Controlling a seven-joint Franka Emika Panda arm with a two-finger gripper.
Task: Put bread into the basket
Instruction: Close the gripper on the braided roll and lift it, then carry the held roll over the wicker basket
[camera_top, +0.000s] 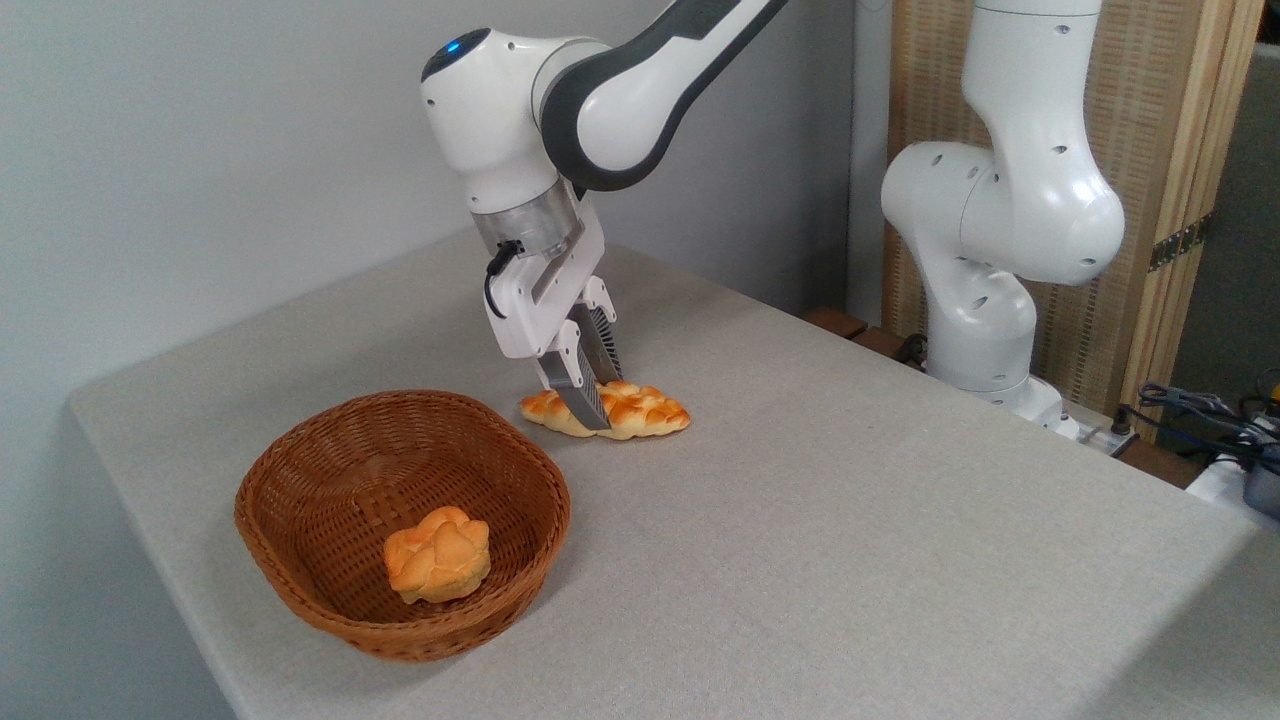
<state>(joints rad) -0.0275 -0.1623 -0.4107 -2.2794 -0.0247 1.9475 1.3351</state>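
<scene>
The bread (650, 411), a long braided golden loaf, lies on the grey table just right of the basket's far end. My gripper (602, 402) has come down over the loaf's left-middle part. One finger stands in front of the loaf and the other behind it, both pressed against its sides, and the loaf still rests on the table. The basket (262, 470), oval brown wicker with low sides, sits at the front left.
A small round knobbly bun (437, 553) lies inside the basket. The base of my own white arm (1000, 220) stands at the table's far right, with cables (1200, 410) beside it. The table's left edge (150, 540) runs close to the basket.
</scene>
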